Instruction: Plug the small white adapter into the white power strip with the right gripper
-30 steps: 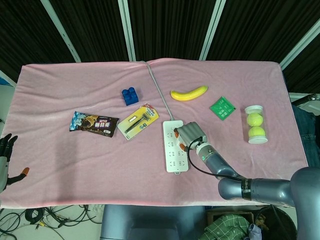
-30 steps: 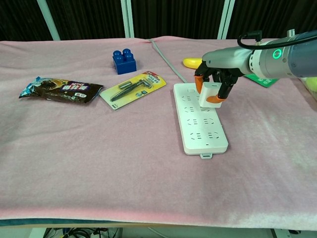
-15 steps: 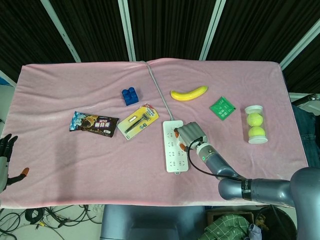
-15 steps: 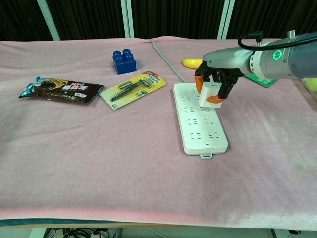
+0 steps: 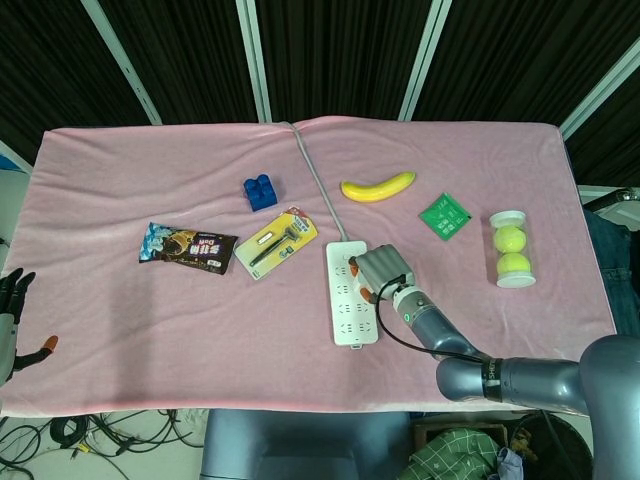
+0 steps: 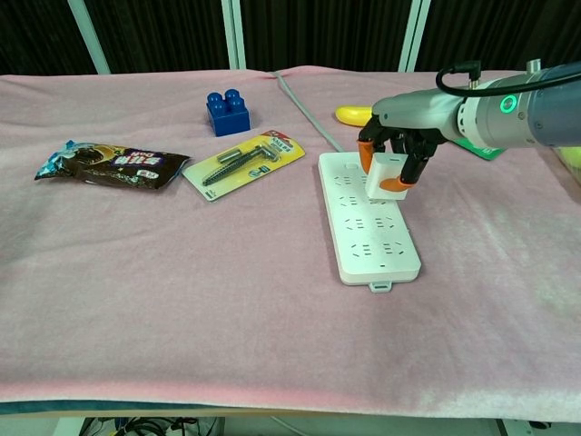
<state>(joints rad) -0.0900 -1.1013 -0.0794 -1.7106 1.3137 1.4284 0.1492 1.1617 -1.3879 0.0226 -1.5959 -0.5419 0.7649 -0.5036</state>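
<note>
Chest view: right hand [image 6: 400, 153] pinches small white adapter [image 6: 384, 173] over upper-right sockets of white power strip [image 6: 367, 218], right of centre. Risk: prongs miss the slots, strip slides on pink cloth [image 6: 182, 272]. Left hand [image 5: 12, 300] lower left, fingers apart, empty

Silver-grey metal right arm [image 6: 536, 113] with a glowing green ring light and a looping black cable; its grey right hand [image 6: 396, 156] has dark fingers with orange tips.
</note>
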